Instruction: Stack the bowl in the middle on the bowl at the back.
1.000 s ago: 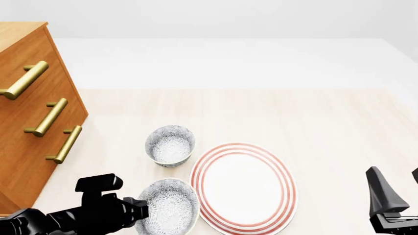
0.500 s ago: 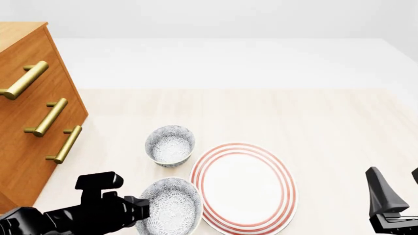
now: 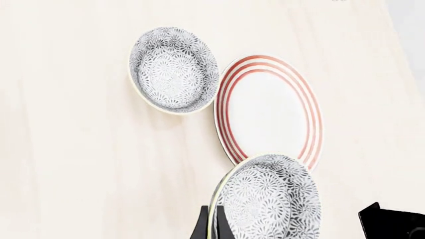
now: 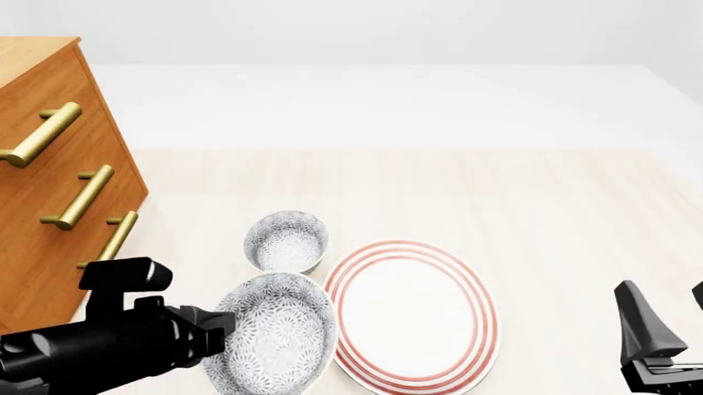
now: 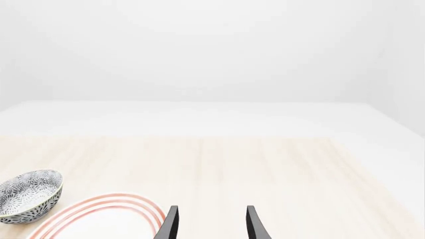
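Observation:
My left gripper (image 4: 216, 335) is shut on the left rim of the speckled blue-grey bowl in the middle (image 4: 275, 336), holding it lifted and tilted just in front of the bowl at the back (image 4: 286, 240). In the left wrist view the held bowl (image 3: 271, 199) fills the space by the fingers (image 3: 202, 226), with the back bowl (image 3: 174, 69) on the table beyond. My right gripper (image 4: 668, 319) stands open and holds nothing at the near right; its fingers (image 5: 171, 222) frame bare table, and the back bowl (image 5: 30, 194) shows far off to the side.
A large white plate with red rings (image 4: 412, 313) lies right of both bowls, also seen as the plate (image 3: 269, 109) in the left wrist view. A wooden dresser with brass handles (image 4: 55, 181) stands along the left edge.
The left gripper has risen with the middle bowl, which now hangs higher, tilted, and closer to the back bowl. The right arm has not moved.

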`<state>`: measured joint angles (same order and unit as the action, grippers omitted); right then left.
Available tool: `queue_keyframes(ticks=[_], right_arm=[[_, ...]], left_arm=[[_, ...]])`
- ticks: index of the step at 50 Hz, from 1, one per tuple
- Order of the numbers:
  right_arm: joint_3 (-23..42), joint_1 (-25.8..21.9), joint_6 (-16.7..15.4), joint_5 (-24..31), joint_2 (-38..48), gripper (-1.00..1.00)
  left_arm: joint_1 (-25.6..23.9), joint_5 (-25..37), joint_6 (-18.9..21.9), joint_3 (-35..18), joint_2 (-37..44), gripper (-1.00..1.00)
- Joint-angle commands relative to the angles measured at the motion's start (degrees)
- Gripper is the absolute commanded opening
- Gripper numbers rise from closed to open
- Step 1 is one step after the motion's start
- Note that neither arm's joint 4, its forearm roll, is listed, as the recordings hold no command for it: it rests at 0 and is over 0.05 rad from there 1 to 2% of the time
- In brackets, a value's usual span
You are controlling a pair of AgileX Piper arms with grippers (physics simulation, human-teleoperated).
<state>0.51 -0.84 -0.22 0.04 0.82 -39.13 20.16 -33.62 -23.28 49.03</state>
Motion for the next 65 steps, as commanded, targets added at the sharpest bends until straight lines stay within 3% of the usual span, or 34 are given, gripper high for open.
queue_keyframes(ticks=[1,15,31,50,65], right_arm=[[0.0,-0.1,-0.2,-0.2,0.2,1.00],[-0.1,-0.2,-0.4,0.0,0.1,1.00],[-0.1,-0.2,-0.4,0.2,-0.1,1.00],[-0.1,-0.3,-0.4,0.0,0.2,1.00],[-0.1,-0.3,-0.3,0.1,0.0,1.00]], left_arm=[[-2.7,10.6,1.8,-6.0,-6.3,-1.00],[-7.1,19.9,1.6,-8.5,-12.1,-1.00],[-13.3,25.7,0.3,-11.8,-13.8,-1.00],[-19.4,25.2,-0.7,-8.6,-13.7,-1.00],[-21.1,22.7,-1.2,-1.8,-13.2,-1.00]])
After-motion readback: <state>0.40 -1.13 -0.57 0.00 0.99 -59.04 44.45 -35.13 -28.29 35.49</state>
